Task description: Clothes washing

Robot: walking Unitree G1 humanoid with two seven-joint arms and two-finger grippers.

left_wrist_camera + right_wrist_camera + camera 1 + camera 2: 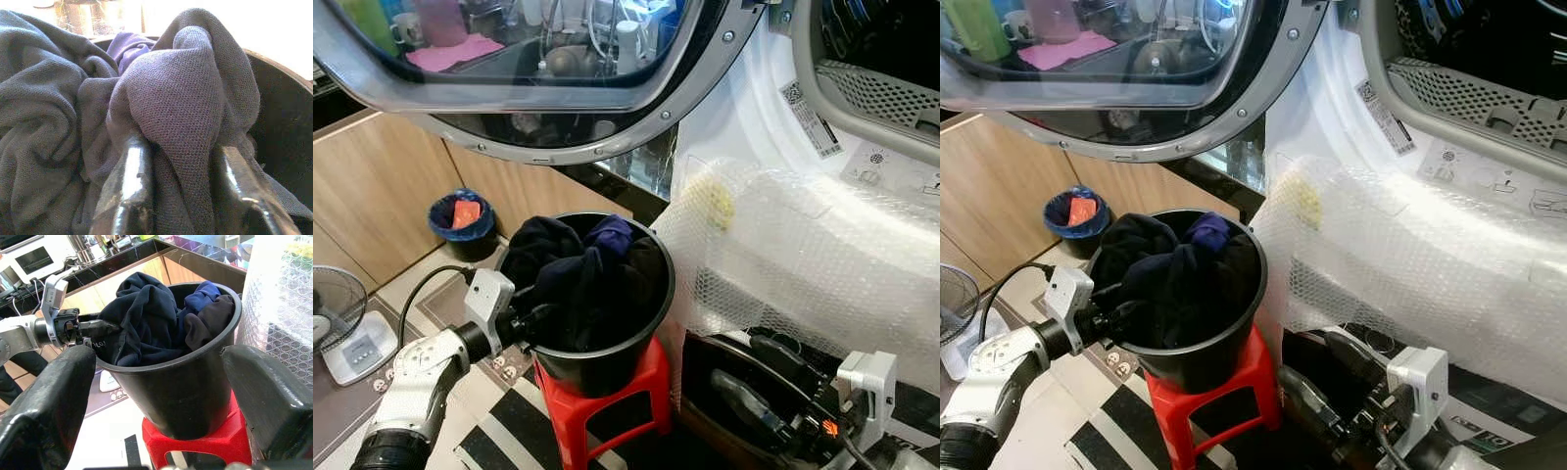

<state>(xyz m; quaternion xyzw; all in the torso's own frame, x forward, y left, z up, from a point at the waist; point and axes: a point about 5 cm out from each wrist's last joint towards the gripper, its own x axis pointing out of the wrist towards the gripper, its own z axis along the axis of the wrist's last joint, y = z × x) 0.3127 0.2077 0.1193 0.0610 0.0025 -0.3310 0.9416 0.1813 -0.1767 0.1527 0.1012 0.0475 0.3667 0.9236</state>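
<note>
Left eye view: bucket on red stool, striped floor.

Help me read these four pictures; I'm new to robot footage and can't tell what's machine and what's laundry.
It is a humanoid robot doing laundry. The two top pictures come from cameras in its head, looking down; the other two sit on its wrists, looking along each gripper's black fingers. A black bucket full of dark clothes stands on a red stool, beside a washing machine with its round door open and bubble wrap on its front. The left gripper reaches into the bucket, a fold of dark cloth between its fingers. The right gripper waits open, facing the bucket.
</note>
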